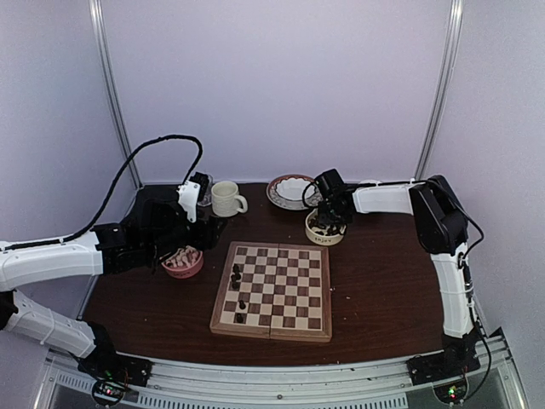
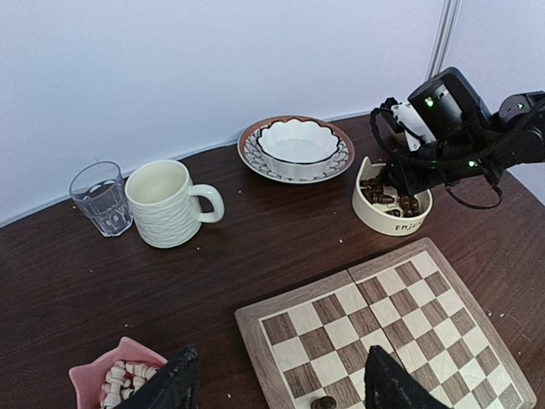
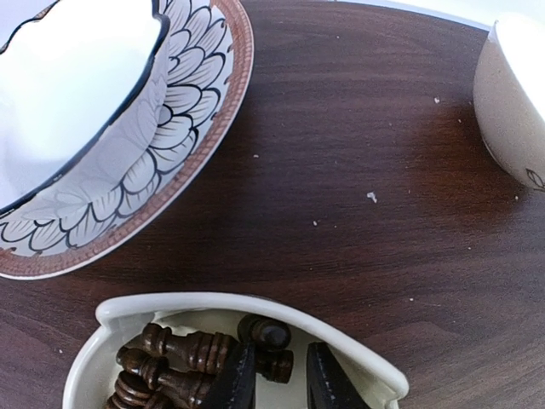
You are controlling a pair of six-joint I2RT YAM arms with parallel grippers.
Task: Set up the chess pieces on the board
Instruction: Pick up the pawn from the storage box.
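Chequered wooden board (image 1: 289, 291): seemingly 5 dark brown chess pieces (image 1: 236, 277) on left squares, rest unplaced. Right gripper (image 3: 281, 365) narrow, empty, in cream bowl (image 3: 170, 303); left gripper (image 2: 277, 383) wide, empty.

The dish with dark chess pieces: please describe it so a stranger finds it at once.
Start from the chessboard in the table's middle. Just beyond its far right corner sits a low cream dish. Unlike the pink bowl of pale pieces, it holds dark brown pieces.

Cream mug (image 2: 170, 204) beside clear glass (image 2: 102, 198), white bowl (image 2: 298, 141) on patterned plate (image 2: 249, 149), pink dish (image 2: 85, 375), dark wooden table (image 2: 281, 239)
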